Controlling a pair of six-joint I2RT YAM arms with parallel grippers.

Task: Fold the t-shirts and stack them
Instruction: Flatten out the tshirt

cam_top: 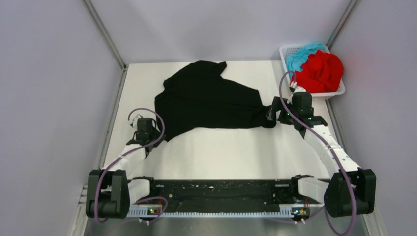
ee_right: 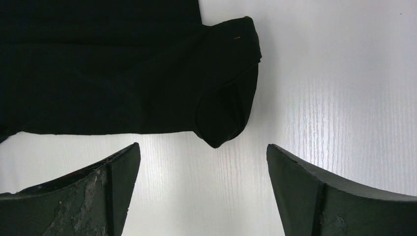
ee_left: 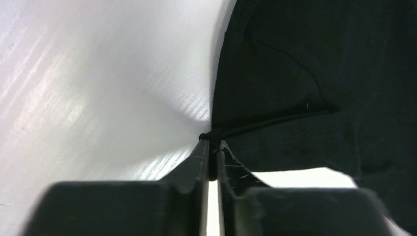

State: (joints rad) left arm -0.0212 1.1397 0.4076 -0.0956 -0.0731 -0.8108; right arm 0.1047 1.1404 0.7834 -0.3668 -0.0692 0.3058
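Black t-shirt [cam_top: 206,101] edge — between left fingers [ee_left: 195,164]

Nothing to read here — no lettering, label, brand, number or sign shows legibly in any of the three views.
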